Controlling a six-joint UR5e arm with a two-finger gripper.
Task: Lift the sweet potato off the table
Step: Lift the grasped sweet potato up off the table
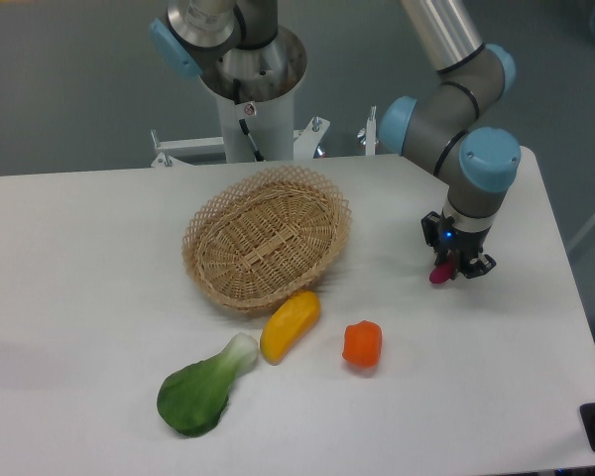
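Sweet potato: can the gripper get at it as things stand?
Probably yes. The gripper is already down around the sweet potato on the table; nothing stands between them, and the orange pepper lies well clear.

The silver-and-blue jointed arm (446, 109) reaches down at the right, its black two-finger gripper (454, 266) pointing downward, fingers clamped on something

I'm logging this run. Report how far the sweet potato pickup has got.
Done: the gripper has reached the sweet potato near the table's right side. In hand: the fingers sit around it, only its magenta end showing. Whether it has left the surface cannot be told. Left: a clear lift.
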